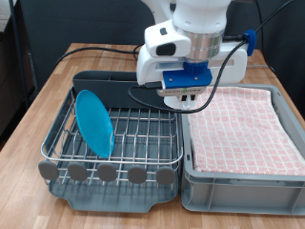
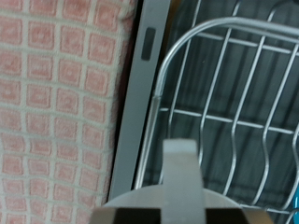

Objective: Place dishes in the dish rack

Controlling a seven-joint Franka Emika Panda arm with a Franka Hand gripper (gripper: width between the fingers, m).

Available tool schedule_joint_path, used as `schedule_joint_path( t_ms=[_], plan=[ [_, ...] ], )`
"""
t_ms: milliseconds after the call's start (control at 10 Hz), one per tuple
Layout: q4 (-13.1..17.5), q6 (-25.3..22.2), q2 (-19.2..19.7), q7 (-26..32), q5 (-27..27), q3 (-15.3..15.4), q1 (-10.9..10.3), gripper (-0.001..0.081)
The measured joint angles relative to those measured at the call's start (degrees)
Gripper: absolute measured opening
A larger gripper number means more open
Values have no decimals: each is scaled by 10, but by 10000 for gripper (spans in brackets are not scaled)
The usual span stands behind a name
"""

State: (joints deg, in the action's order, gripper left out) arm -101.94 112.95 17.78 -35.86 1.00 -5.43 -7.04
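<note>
The blue plate [image 1: 94,121] stands on edge in the silver wire dish rack [image 1: 143,129], at the exterior view's left. My gripper [image 1: 187,98] hangs over the seam between the rack and the grey crate, with something pale in it. In the wrist view its fingertips [image 2: 179,163] show dark on either side of a pale piece above the rack's wires [image 2: 234,56] and the crate's rim [image 2: 140,103]. The white mug and the wooden spoon are out of view.
The grey crate [image 1: 238,178], lined with pink checked cloth [image 1: 238,124], stands to the exterior view's right of the rack. The rack's dark utensil caddy [image 1: 103,84] lies behind it. A black cable runs across the wooden table [image 1: 48,95].
</note>
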Motion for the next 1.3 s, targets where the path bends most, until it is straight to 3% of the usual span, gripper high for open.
schedule_joint_path(
  t_ms=[300,900,1300],
  plan=[
    [39,9,29,12,0,-3,3,71],
    [179,4,131,26,-4,-4,7,71],
    [238,11,194,27,-14,-4,17,71]
  ],
)
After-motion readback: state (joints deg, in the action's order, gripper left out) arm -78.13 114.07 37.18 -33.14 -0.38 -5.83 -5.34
